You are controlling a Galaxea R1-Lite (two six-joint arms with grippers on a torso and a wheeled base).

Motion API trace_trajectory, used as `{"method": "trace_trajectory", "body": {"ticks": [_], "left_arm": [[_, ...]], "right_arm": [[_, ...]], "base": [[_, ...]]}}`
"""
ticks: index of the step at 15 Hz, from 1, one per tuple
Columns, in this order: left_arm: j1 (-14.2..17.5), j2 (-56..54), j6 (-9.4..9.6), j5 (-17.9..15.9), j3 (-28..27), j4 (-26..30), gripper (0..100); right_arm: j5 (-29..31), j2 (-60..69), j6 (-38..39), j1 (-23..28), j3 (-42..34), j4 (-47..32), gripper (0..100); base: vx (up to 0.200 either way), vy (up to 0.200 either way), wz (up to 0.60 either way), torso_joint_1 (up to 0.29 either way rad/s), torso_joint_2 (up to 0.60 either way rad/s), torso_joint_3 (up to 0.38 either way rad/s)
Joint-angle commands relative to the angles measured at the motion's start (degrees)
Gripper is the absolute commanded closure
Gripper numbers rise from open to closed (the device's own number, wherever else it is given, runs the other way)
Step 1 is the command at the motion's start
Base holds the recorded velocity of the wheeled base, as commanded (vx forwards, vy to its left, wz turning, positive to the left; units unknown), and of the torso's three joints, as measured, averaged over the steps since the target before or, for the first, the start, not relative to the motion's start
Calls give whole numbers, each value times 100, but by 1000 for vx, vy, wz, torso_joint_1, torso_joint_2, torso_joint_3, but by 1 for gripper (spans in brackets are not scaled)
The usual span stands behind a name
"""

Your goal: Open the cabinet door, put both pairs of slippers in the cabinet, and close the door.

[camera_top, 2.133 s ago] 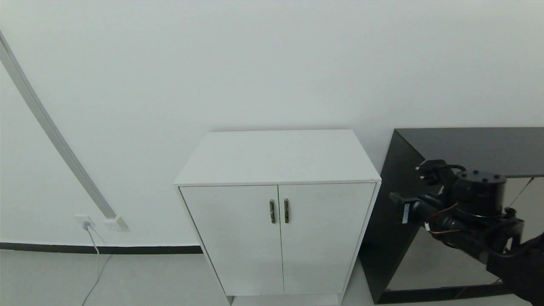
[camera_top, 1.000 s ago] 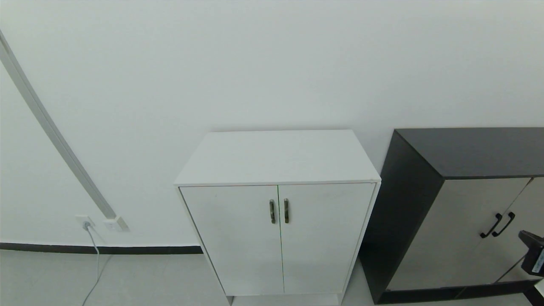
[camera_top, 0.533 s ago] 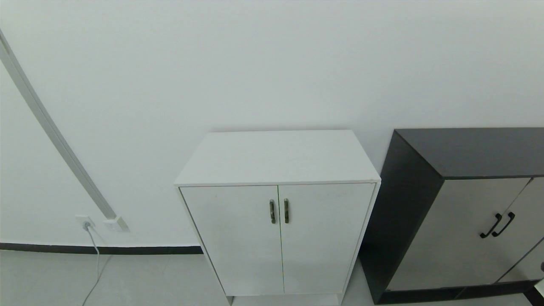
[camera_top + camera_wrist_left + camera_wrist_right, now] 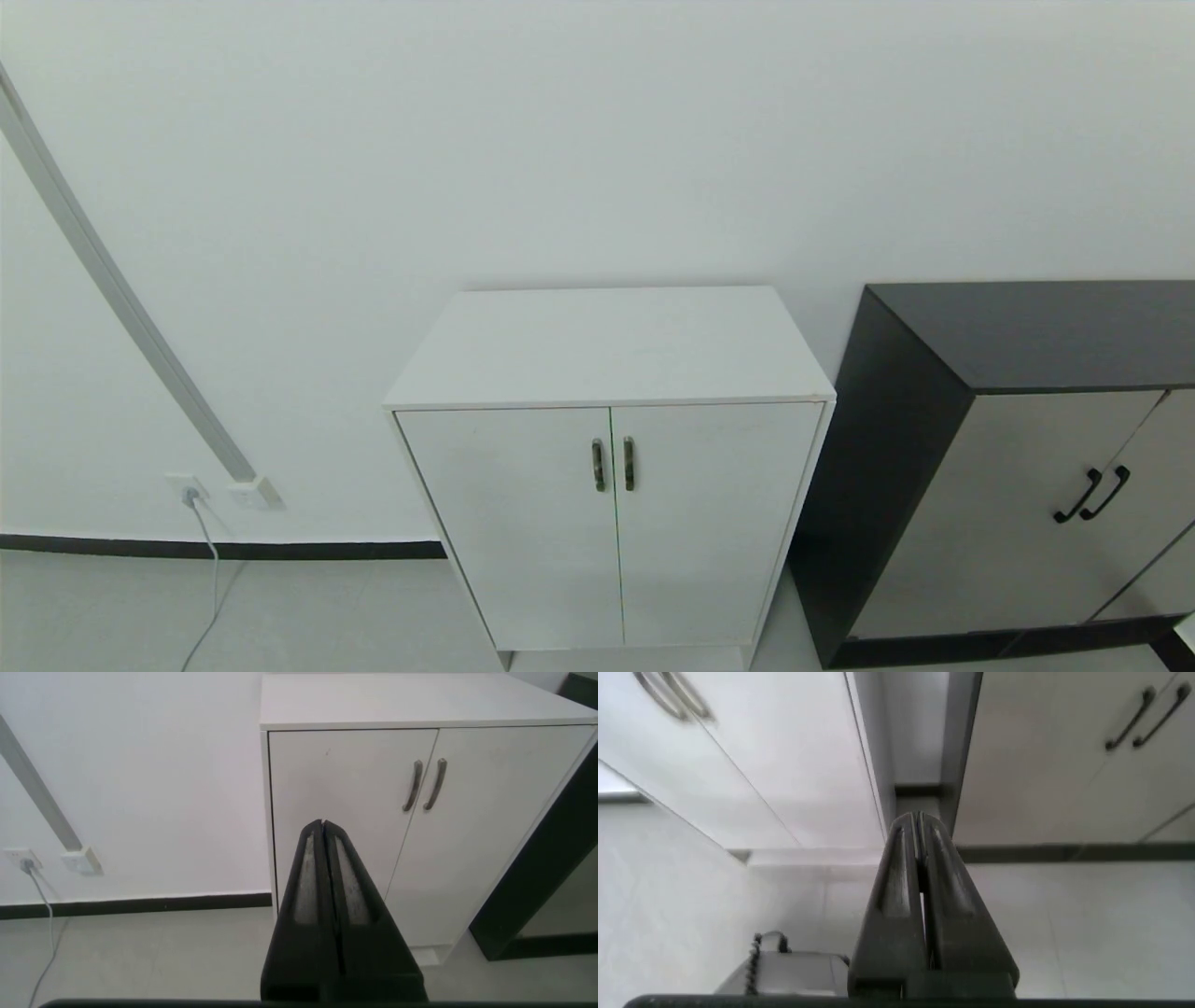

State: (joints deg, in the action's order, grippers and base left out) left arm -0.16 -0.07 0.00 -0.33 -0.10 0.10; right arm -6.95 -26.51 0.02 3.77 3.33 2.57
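The white cabinet [image 4: 607, 345] stands against the wall with both doors shut, its two metal handles [image 4: 612, 464] side by side at the middle seam. My left gripper [image 4: 322, 826] is shut with nothing in it, held low in front of the cabinet's left door [image 4: 350, 812], apart from it. My right gripper [image 4: 918, 819] is also shut and holds nothing. It hangs well above the floor, facing the gap between the white cabinet [image 4: 757, 756] and the black cabinet [image 4: 1064, 756].
A black cabinet [image 4: 1018, 336] with pale doors and dark handles [image 4: 1092, 495] stands close to the right of the white one. On the left wall are a slanted cable duct [image 4: 112, 280] and a socket with a cord [image 4: 189, 492] trailing onto the grey floor.
My right arm, raised in front of the black cabinet two seconds ago, has moved to the right out of the head view. The cabinet doors have stayed shut.
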Motion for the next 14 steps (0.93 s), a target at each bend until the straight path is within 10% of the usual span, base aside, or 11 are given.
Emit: {"method": "trace_trajectory", "body": {"ticks": [1,14], "left_arm": [[-2,7,0,-2,1,-1,100],[-2,7,0,7,1,-1,100]], "right_arm": [[-8,270,-2,-95,-52,-37,100],[387,1008,-152,-262,-333,-248,100]], "base": [[0,0,0,0,0,0],[0,0,0,0,0,0]]}}
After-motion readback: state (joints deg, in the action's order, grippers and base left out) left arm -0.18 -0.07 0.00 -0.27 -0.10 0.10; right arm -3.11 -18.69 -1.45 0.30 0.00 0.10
